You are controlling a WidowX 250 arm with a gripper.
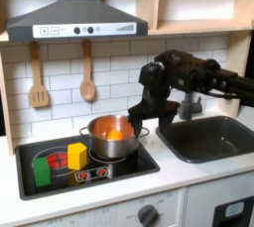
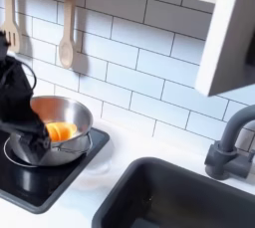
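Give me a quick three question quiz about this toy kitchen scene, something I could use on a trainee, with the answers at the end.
1. True or false: the orange piece lies inside the pot.
2. Multiple choice: in the first exterior view, the yellow block and green block stand on the stove where? A) left of the pot B) right of the pot C) in the sink
3. Fill in: on the tiled wall hang a wooden spatula and a wooden ____.

Key: 1 true. 2 A. 3 spoon. The gripper hangs over the pot's rim; its jaws are open.
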